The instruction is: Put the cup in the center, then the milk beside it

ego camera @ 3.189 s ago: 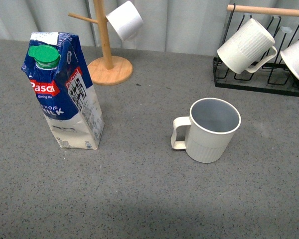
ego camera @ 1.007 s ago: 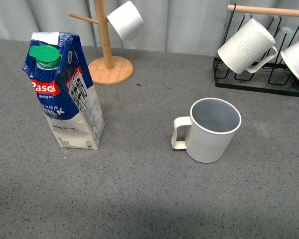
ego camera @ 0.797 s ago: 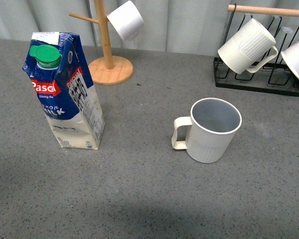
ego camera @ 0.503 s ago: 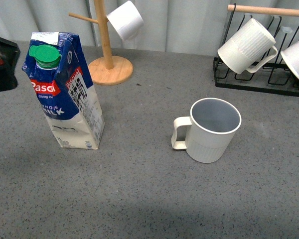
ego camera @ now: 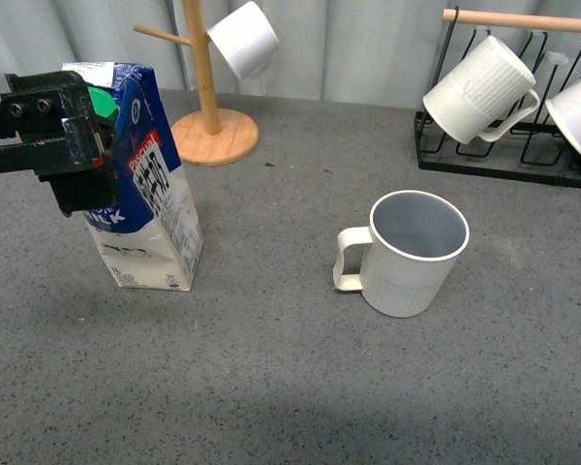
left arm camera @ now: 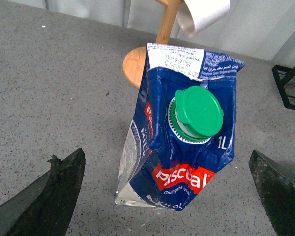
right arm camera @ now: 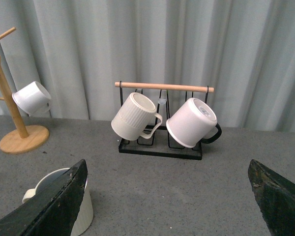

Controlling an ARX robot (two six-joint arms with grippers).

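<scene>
The smooth cream cup (ego camera: 407,254) stands upright a little toward 3 o'clock from the middle (ego camera: 290,271) of the grey speckled counter (ego camera: 271,387), and its handle points to 9 o'clock. The Pascal milk carton (ego camera: 150,194) stands upright at 9 o'clock of the cup, well apart from it, with the green cap (left arm camera: 199,110) on top. The left pincer (left arm camera: 165,153) is at the upper part of the carton. Its jaws are wide apart, one on each side, and they seem not to touch the carton, though the front view is not clear on this. The right pincer (right arm camera: 167,164) is also spread wide and holds nothing. At 12 o'clock of the carton a wooden mug tree (ego camera: 205,97) carries a smooth white cup (ego camera: 242,39). At 1 o'clock of the cream cup a black wire rack (ego camera: 504,160) holds two more mugs.
</scene>
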